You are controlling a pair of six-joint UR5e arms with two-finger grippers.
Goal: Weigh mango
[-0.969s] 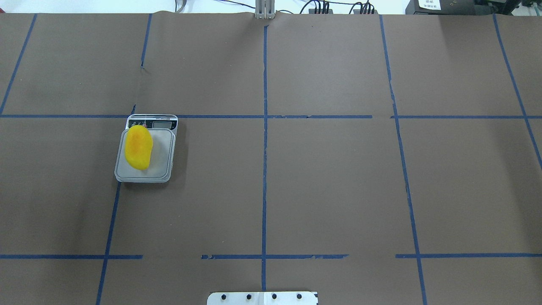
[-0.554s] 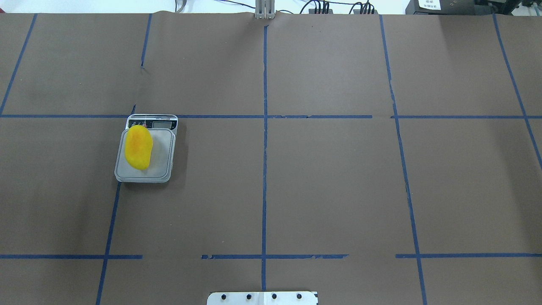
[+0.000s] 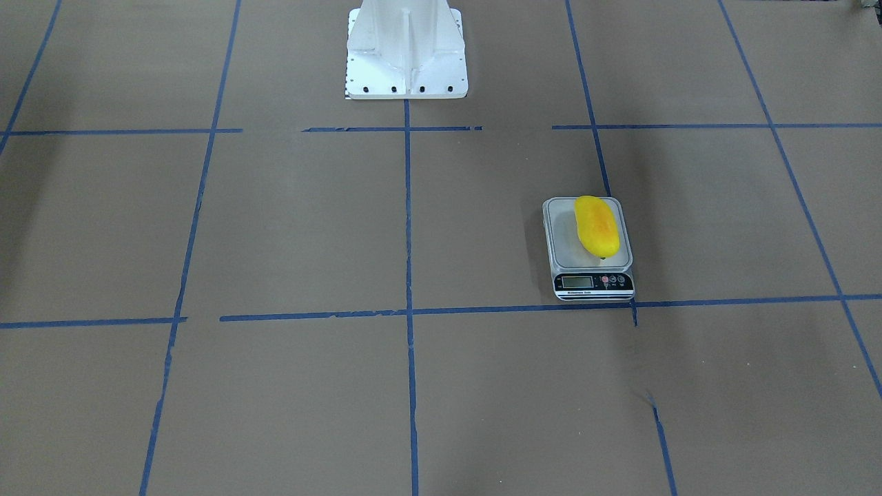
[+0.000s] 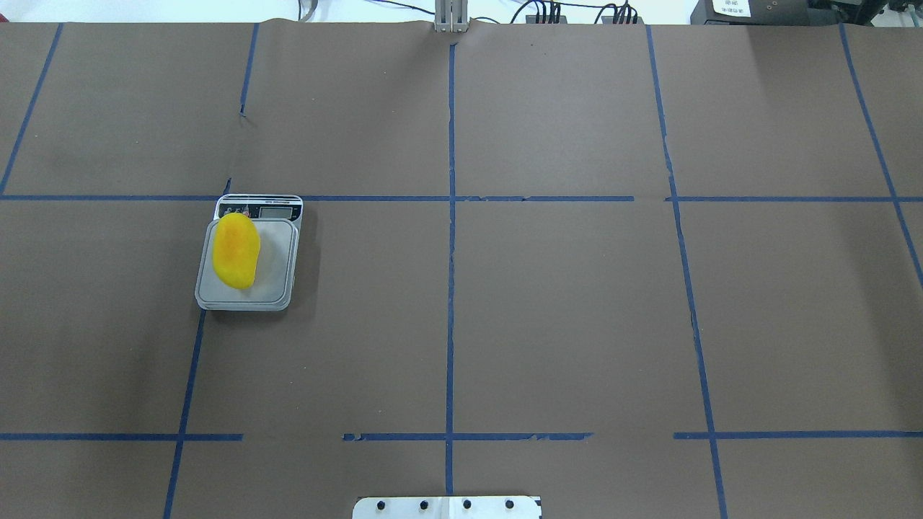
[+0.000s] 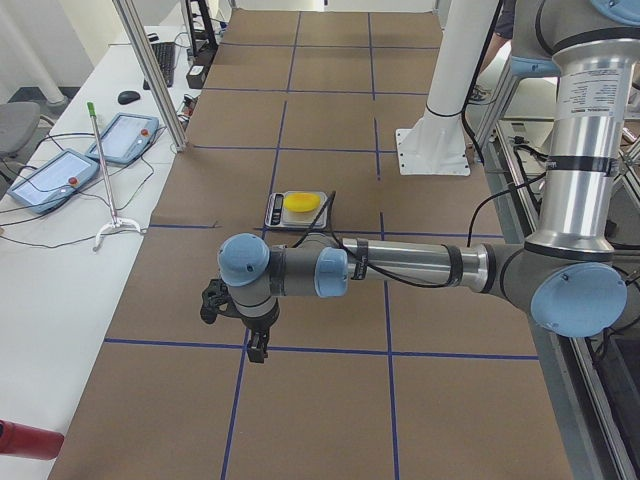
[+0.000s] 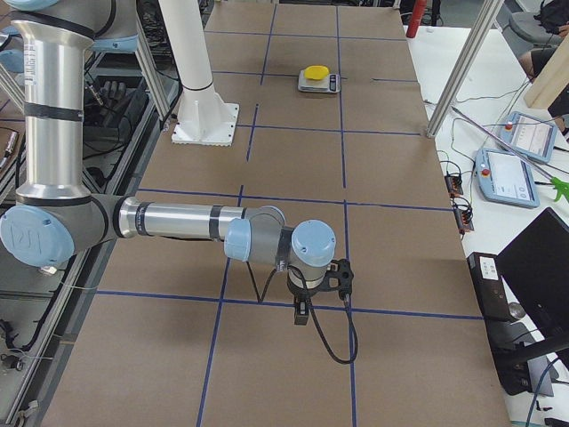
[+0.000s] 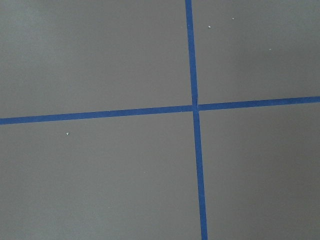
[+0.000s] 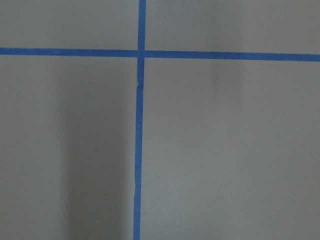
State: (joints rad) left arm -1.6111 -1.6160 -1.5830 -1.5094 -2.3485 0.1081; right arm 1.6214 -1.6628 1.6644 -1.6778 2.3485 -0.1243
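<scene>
Noting mango [image 4: 236,250] on scale [image 4: 277,281], long axis near-to-far, lying well right of our left gripper [image 5: 258,348], the nearer one; right gripper [image 6: 302,313] sits farther off. We cannot tell how wide either stands.

Yellow mango [image 4: 236,250] lying flat on scale [image 4: 277,292].

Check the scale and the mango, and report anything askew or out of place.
The mango lies wholly on the scale platform but off-centre, toward its edge on the robot's left. Beyond the scale, the brown paper is creased where the blue tape line breaks. Nothing else stands out.
</scene>
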